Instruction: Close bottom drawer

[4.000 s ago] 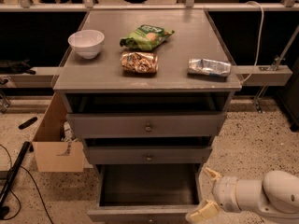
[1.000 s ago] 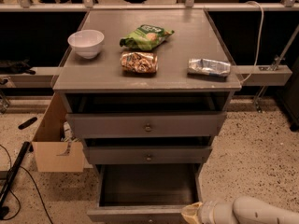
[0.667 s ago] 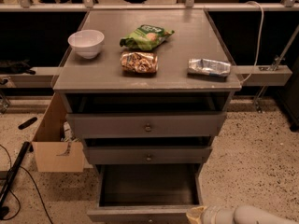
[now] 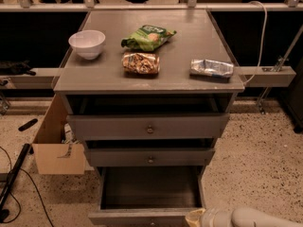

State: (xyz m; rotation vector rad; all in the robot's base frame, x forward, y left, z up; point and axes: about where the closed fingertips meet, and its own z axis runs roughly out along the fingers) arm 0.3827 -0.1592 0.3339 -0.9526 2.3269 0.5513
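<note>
The bottom drawer [image 4: 150, 189] of the grey-brown cabinet is pulled far out, and its deep dark box is open to view. Its low flat front [image 4: 137, 217] lies at the bottom edge of the camera view, with the knob cut off. My gripper [image 4: 196, 218] is at the bottom edge, right at the right end of the drawer front. Only its yellowish tip shows. The white arm [image 4: 258, 219] runs off to the right behind it.
The top drawer [image 4: 149, 126] and the middle drawer [image 4: 149, 157] are each slightly out. On the cabinet top lie a white bowl [image 4: 87, 43], a green bag [image 4: 148, 36], a brown snack bag [image 4: 140, 63] and a silver packet [image 4: 211, 68]. A cardboard box [image 4: 54, 145] and cables [image 4: 14, 174] are on the floor at the left.
My gripper has dropped lower and moved left, from beside the drawer's right side to the right end of its front. The drawer is as far out as before.
</note>
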